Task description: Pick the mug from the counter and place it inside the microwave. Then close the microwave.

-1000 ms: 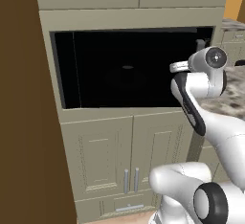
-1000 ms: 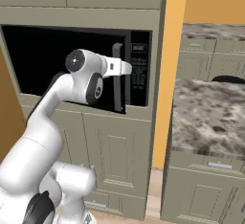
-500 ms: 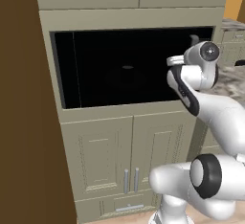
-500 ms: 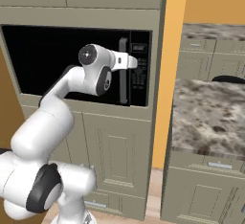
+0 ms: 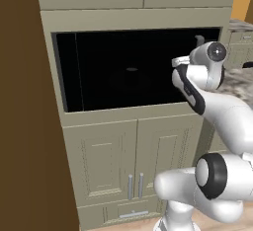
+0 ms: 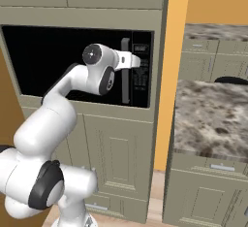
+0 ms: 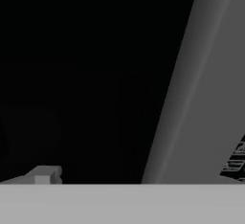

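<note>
The microwave (image 6: 63, 61) is a large black unit set into beige cabinetry. Its dark glass door looks shut against the button panel (image 6: 141, 75). The grey bar handle (image 6: 126, 75) stands upright beside that panel. My gripper (image 6: 136, 61) is at the top of the handle, reaching in from the left, and it is open and empty. In the hand view the handle (image 7: 191, 98) runs as a wide grey diagonal bar very close to the camera. One fingertip (image 7: 44, 174) shows at the lower left. The counter (image 6: 213, 117) lies to the right. I cannot make out the mug.
A dark rounded shape (image 6: 233, 80) lies at the counter's far right edge, too cut off to identify. A tall brown panel (image 5: 24, 106) fills the left side. Beige cabinet doors (image 5: 133, 156) sit below the microwave, and an orange wall (image 6: 174, 75) separates it from the counter.
The hand has swung right and slightly up, pushing the microwave door shut. The jaws have stayed wide apart.
</note>
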Motion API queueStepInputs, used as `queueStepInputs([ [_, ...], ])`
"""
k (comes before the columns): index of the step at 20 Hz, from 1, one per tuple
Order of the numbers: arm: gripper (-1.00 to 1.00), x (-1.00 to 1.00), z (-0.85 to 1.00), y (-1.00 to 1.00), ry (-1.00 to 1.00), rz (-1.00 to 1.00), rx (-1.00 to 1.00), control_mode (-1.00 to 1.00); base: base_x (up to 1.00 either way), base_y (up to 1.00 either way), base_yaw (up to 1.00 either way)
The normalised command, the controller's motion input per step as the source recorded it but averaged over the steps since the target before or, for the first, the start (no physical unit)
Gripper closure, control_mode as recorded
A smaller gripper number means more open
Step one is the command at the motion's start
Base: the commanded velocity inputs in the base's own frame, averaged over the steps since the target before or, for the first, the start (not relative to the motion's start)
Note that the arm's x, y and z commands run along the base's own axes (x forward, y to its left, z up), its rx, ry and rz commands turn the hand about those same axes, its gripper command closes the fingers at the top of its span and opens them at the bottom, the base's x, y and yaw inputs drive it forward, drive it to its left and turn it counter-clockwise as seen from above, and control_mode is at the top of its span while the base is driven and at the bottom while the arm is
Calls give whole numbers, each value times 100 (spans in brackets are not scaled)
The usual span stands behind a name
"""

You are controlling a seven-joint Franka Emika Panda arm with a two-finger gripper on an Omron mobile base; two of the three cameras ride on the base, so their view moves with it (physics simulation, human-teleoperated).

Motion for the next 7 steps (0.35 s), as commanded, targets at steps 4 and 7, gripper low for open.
queueStepInputs([
  [4,-100,18,0,0,0,0,0,-100,0,0,0],
  [7,-100,11,0,0,0,0,0,-100,0,0,0],
])
